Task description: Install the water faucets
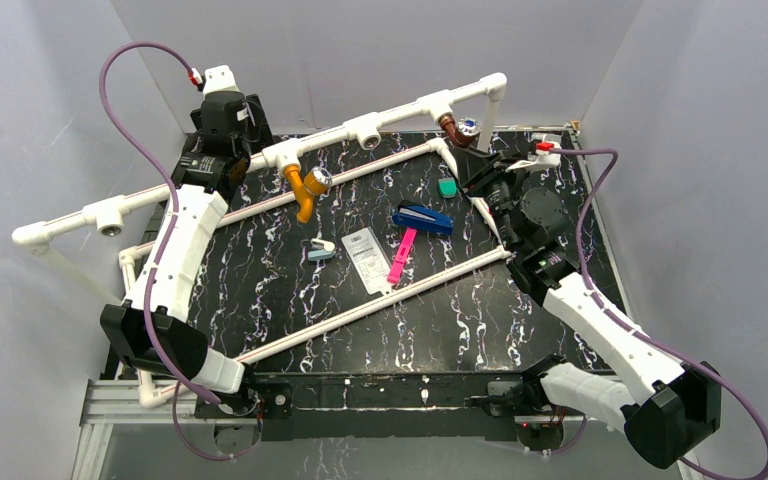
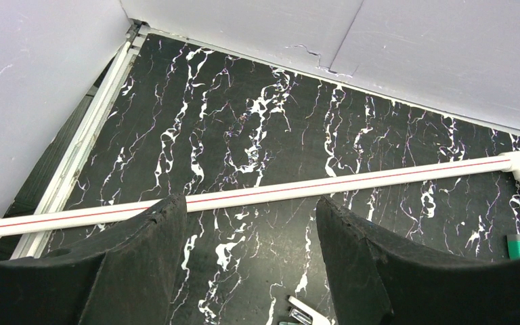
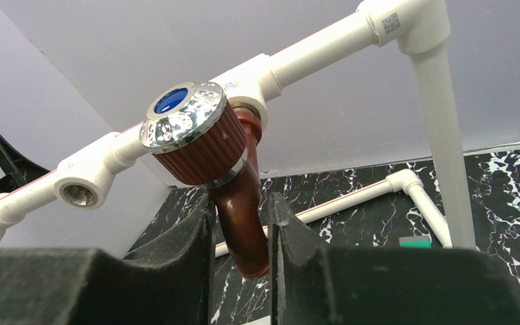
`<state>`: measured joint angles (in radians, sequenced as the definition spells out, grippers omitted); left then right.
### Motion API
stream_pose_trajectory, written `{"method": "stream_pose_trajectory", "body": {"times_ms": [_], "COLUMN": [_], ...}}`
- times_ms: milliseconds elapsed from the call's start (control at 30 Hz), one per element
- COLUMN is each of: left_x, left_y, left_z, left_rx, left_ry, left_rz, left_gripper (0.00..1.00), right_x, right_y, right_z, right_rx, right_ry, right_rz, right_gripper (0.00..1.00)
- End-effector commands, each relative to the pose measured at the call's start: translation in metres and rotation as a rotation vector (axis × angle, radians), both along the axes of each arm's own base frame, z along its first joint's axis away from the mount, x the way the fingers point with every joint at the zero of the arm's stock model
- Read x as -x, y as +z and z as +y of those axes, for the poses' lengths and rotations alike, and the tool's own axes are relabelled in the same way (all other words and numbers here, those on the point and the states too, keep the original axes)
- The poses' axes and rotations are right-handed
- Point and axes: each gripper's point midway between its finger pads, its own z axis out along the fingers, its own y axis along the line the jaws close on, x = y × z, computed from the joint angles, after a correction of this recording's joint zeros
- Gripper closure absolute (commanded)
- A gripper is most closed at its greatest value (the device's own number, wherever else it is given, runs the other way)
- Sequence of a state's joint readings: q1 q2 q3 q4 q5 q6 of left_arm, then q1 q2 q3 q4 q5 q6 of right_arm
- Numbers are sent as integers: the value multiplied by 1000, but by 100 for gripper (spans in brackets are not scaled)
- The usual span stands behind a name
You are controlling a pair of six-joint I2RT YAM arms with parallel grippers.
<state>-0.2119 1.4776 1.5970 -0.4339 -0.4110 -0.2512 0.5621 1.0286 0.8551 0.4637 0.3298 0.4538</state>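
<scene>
Top external: stapler (image 1: 422, 218), pink strip (image 1: 401, 257), packet (image 1: 365, 255) lie near brown faucet (image 1: 452, 129).

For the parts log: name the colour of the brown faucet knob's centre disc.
Centre disc: blue, clearest in right wrist view.

Tabletop: flat black slab with white marble veining (image 1: 460, 325). Lying on it:
- white plastic pipe frame with a thin red stripe (image 1: 380, 303)
- blue stapler (image 1: 422, 218), near centre
- flat pink plastic strip (image 1: 401, 256), just beside the stapler
- white rectangular printed packet (image 1: 366, 256)
- small pale blue-grey clip (image 1: 321, 249)
- small green block (image 1: 448, 187), near the far pipe
</scene>
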Motion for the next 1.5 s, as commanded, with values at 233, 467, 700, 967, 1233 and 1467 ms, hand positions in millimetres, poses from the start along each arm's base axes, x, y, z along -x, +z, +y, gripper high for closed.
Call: {"method": "stream_pose_trajectory", "body": {"times_ms": [233, 467, 700, 967, 1233, 1467], "left_x": [48, 50, 49, 49, 50, 51], "left_y": [-52, -52, -52, -52, -51, -52], "left_z": [-11, -11, -12, -14, -14, -14], "left_rx": [-33, -34, -29, -23, -20, -20], "left_ry": [-71, -73, -77, -85, -86, -85], "left_rz": [244, 240, 240, 242, 238, 237], "left_gripper": [32, 32, 32, 32, 32, 32], "right_x": [-16, -20, -24, -20, -18, -20], "right_y": [15, 10, 20, 13, 0, 22], "right_z": [-15, -19, -14, -17, -19, -16], "right_rx": [-107, -285, -379, -579, -745, -605], "right_ry": [-89, -64, -29, -28, -33, -15], "right_rz": [14, 79, 127, 236, 323, 230], "right_gripper": [99, 99, 99, 99, 99, 99]}}
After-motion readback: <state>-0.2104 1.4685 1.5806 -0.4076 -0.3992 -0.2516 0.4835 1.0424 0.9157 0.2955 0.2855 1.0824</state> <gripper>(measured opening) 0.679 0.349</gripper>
